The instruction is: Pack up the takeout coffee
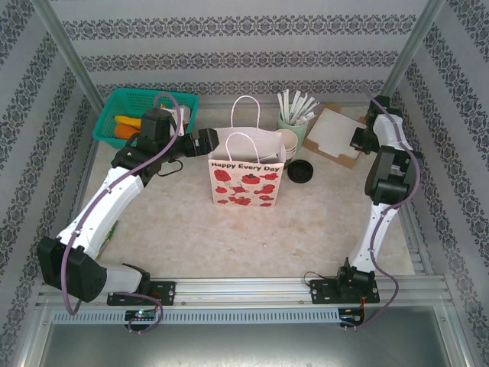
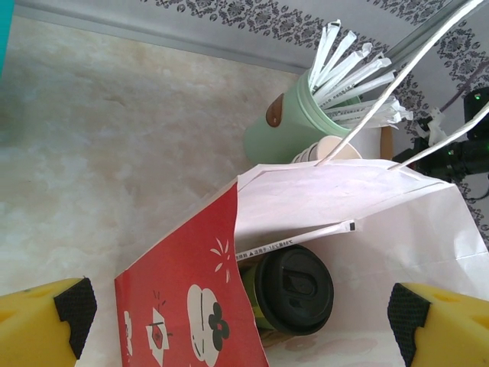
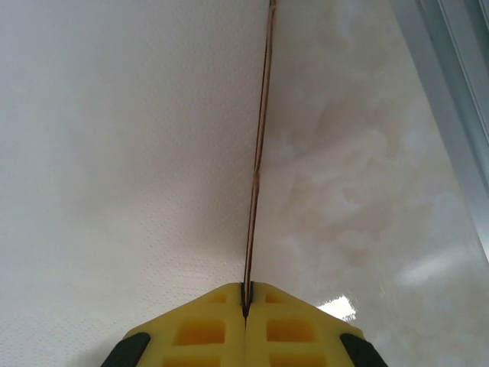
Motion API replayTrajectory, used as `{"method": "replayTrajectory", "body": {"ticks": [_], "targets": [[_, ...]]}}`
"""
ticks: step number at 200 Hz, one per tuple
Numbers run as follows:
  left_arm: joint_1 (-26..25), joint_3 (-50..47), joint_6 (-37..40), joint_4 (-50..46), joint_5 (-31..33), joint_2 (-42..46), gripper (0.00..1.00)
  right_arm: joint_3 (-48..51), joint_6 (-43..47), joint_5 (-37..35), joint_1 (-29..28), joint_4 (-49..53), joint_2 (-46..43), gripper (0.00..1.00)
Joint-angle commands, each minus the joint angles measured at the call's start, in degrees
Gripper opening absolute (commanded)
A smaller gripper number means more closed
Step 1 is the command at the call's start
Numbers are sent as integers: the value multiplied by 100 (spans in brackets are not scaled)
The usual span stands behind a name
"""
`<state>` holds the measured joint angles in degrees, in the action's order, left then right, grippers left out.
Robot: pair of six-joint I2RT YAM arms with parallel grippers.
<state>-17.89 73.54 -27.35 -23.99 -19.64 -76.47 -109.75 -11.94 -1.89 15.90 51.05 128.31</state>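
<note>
Left gripper (image 2: 238,307) wide open, empty — takeout coffee (image 2: 294,289) just below, inside bag (image 2: 183,267).

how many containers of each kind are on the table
white paper bag with red print: 1
teal plastic mesh basket: 1
pale green cylindrical stick holder: 1
stack of cream paper cups: 1
dark green paper cup with round black lid: 1
total: 5

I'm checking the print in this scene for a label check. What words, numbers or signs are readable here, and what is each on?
"Happy Every Day": on the front of the paper bag.
Tiny print along the white wrapped stick lying by the coffee cup: too small to read.
Coffee cup: nothing readable on it.
</note>
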Motion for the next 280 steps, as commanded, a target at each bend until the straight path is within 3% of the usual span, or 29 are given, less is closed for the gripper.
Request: {"method": "replayTrajectory", "body": {"ticks": [1,55,87,139,167,224,280], "targets": [[0,37,145,-20,23,75,100,571,353,-294,47,121,-905,0],[2,73,159,120,-231,-42,100,2611,654,-845,641,-99,-2491,0],[-1,172,132,166,-373,-147,100,3199,1036,-1371,875,195,-2956,0],[4,570,153,9,-608,-450,100,3782,1871,-1727,363,1651,-3212,0],[3,568,149,15,-628,-448,100,4058,2144,-1823,321,1552,-3313,0],[0,338,11,227,-587,-382,100,3957,3272,-1121,337,380,-3303,0],[-1,215,-7,228,-373,-218,100,3660,3462,-314,147,-196,-2829,0]]}}
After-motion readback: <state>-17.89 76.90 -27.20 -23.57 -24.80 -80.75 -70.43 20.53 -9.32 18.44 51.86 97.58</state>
